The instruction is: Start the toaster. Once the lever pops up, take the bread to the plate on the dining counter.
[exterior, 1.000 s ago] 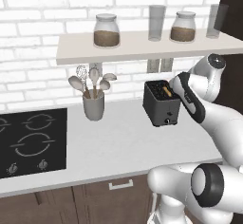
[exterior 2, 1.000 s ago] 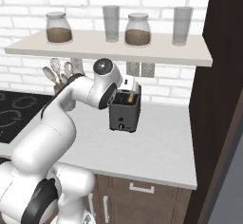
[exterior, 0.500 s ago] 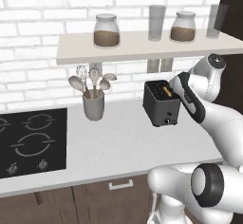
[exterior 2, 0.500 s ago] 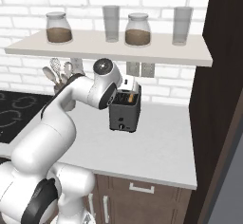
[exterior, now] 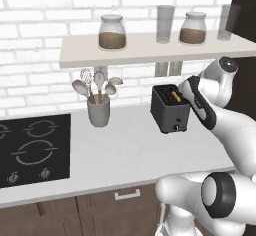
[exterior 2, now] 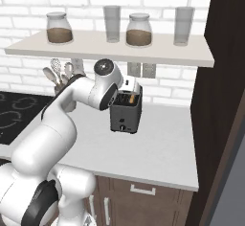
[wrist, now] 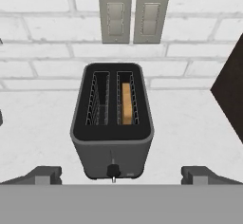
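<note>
The dark grey toaster (exterior: 170, 112) (exterior 2: 126, 113) stands on the grey-white worktop against the brick wall. In the hand view the toaster (wrist: 113, 118) is seen from above and in front, with its small knob (wrist: 113, 171) low on the front. The golden-tan bread (wrist: 126, 103) (exterior: 176, 97) sits down in the right slot; the left slot is empty. My gripper (wrist: 122, 179) hovers above and just in front of the toaster, open, its fingertips (wrist: 45, 174) spread wider than the toaster body, holding nothing. The plate and the dining counter are out of view.
A grey utensil holder (exterior: 98, 111) stands left of the toaster, and a black hob (exterior: 32, 147) lies further left. A shelf (exterior: 150, 49) with jars and glasses hangs close above. Two wall switches (wrist: 133, 16) sit behind the toaster. A dark cabinet side (exterior 2: 220, 100) bounds the right.
</note>
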{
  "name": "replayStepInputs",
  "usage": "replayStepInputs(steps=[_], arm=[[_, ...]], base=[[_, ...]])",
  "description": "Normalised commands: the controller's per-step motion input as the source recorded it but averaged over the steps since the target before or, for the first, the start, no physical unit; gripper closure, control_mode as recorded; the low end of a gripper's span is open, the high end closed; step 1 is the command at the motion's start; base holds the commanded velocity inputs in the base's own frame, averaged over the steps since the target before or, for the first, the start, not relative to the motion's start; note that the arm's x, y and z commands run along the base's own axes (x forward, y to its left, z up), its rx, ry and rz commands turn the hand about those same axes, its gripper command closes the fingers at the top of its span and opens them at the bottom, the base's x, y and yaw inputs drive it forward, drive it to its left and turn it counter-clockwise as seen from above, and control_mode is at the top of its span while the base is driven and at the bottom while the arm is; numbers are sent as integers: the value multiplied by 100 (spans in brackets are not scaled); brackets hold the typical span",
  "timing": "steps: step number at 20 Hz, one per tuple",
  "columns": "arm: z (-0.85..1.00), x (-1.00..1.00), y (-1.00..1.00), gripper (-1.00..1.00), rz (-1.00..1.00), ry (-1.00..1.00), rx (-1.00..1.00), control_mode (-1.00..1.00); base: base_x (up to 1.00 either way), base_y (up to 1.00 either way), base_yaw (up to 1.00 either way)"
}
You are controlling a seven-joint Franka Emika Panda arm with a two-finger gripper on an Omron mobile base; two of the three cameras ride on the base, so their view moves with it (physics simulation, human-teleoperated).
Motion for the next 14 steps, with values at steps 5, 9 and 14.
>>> replayStepInputs(steps=[5,9,14], arm=[[0,0,0,-100,0,0,0,-100],[0,0,0,-100,0,0,0,-100],[0,0,0,-100,0,0,0,-100]], base=[[0,0,0],[0,0,0],[0,0,0]])
